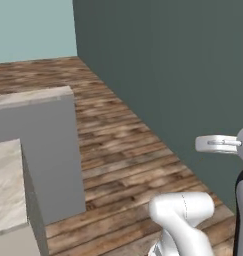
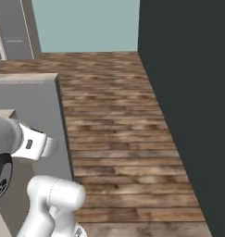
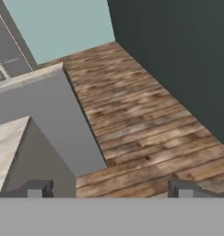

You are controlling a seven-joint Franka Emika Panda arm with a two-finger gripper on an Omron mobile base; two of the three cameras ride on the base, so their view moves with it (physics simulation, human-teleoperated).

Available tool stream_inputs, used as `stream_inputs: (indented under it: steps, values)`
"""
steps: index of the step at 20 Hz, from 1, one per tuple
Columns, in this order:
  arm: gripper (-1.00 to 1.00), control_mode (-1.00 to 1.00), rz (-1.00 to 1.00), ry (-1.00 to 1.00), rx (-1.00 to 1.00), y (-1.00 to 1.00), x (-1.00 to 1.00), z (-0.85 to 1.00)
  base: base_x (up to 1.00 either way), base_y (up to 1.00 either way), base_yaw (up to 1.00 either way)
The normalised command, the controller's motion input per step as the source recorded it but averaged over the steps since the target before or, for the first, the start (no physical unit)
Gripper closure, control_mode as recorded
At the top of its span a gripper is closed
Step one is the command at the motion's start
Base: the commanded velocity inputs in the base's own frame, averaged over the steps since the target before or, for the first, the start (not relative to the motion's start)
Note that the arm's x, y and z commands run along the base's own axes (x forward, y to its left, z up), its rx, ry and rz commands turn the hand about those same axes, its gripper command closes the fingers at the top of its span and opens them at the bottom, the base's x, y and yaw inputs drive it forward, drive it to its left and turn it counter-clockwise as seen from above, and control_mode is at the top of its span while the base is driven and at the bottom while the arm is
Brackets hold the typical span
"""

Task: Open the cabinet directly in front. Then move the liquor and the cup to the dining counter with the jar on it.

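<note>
Open hand (image 3: 111, 189), empty, over wood floor (image 3: 145, 120)

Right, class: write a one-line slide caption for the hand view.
Open pincer hangs over wood floor, beside the grey-walled, marble-topped counter.

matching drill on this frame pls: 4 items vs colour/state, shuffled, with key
Items:
1. floor
2. side wall
3. dining counter
4. end effector

Descriptions:
A. dark grey-green, flat
B. open, nothing between the fingers
C. brown wood planks
D. pale marbled top with a raised grey ledge

Pairs: 1-C, 2-A, 3-D, 4-B
</note>
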Motion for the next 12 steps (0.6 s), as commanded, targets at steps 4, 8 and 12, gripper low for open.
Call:
stream_inputs:
  steps: [4, 8, 12]
  values:
    - [-1.0, 1.0, 0.0, 0.0, 0.0, 0.0, 0.0, 0.0, 1.0, -1.0, -0.09]
    - [-1.0, 1.0, 0.0, 0.0, 0.0, 0.0, 0.0, 0.0, 1.0, -0.66, -0.02]
    - [-1.0, 1.0, 0.0, 0.0, 0.0, 0.0, 0.0, 0.0, 1.0, -0.1, -0.02]
